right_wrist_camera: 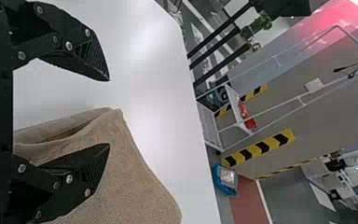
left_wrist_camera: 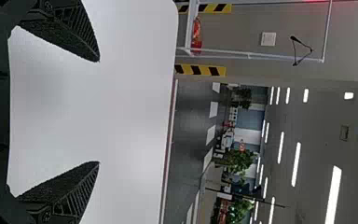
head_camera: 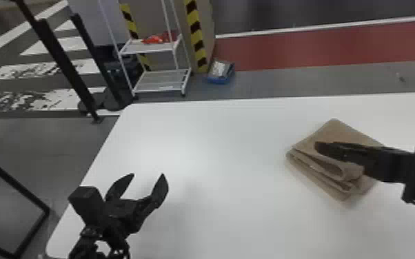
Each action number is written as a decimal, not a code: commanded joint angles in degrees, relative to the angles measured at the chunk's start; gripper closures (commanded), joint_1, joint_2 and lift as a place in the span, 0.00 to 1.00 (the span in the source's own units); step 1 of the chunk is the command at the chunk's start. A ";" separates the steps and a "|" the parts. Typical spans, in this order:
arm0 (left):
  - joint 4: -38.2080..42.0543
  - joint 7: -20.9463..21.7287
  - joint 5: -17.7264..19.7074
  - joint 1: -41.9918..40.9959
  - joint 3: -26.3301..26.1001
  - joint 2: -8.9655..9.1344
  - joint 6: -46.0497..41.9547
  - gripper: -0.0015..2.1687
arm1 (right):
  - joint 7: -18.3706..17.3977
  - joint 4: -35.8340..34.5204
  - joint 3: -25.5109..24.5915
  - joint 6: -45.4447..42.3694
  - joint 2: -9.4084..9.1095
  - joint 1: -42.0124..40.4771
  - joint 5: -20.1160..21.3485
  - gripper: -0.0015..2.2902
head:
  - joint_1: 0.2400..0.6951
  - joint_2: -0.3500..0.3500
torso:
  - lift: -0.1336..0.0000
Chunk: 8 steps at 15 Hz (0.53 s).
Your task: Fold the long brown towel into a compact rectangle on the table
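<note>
Nearest the camera in the right wrist view, the right gripper (right_wrist_camera: 108, 112) has its two fingers spread, holding nothing, one of them over the single towel (head_camera: 337, 131). That towel lies flat on the one white table (head_camera: 217, 144), slantwise to it, folded into a stack of several layers I cannot count surely; one fold gapes in a loop on the side toward the robot. The right arm comes in from the towel's right, probably so that its fingers can press or adjust the top layer, or have just room to let go; whether they touch the cloth I cannot tell. The slack fold seems to be what keeps the bundle from a neat rectangle, so a light tuck or press looks due, with some risk of dragging the upper layers askew. Well to the left of the towel, and nearer the robot, the left gripper (head_camera: 148, 175) waits above the table, its two fingers apart and empty, presumably because so small a bundle needs only one arm. Beyond the towel and to its left, on the floor, stand one white rack (head_camera: 158, 84) with two shelves visible and one blue box (head_camera: 221, 81).
</note>
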<state>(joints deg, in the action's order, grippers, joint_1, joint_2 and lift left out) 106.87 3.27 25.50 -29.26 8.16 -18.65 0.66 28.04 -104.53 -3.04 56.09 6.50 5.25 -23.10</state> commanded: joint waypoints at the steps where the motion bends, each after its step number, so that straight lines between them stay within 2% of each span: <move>1: 0.62 -0.02 -0.01 -0.45 0.02 -0.16 0.00 0.05 | -0.27 0.46 -0.30 -5.85 -0.70 0.02 -1.51 0.14 | 1.00 0.87 | 0.08; 2: 0.97 -0.02 -0.01 -0.63 -0.07 -0.25 0.00 0.05 | -0.71 0.90 -0.04 -7.08 -1.05 0.55 -1.07 0.30 | 1.00 0.87 | 0.08; 4: 1.33 0.07 0.08 -0.98 -0.16 -0.34 0.00 0.05 | -3.79 2.22 1.98 -8.14 -1.31 1.61 2.80 0.77 | 1.00 0.86 | 0.08; 5: 1.50 0.07 -0.01 -1.15 -0.25 -0.60 0.00 0.05 | -5.90 2.40 3.48 -7.96 -1.23 1.87 5.96 0.90 | 1.00 0.86 | 0.08; 6: 1.68 0.07 0.08 -1.50 -0.07 -0.78 0.00 0.05 | -7.57 2.66 4.97 -7.96 -1.31 1.96 9.65 0.91 | 1.00 0.85 | 0.08; 8: 1.94 0.07 0.17 -1.86 0.19 -0.78 -0.18 0.05 | -8.00 3.80 7.08 -5.33 -1.31 2.22 13.34 0.91 | 1.00 0.84 | 0.08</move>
<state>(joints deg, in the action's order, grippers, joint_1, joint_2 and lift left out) 108.61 3.34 25.59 -30.80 8.16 -19.39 0.59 19.98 -101.48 2.50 49.01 5.19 7.28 -12.60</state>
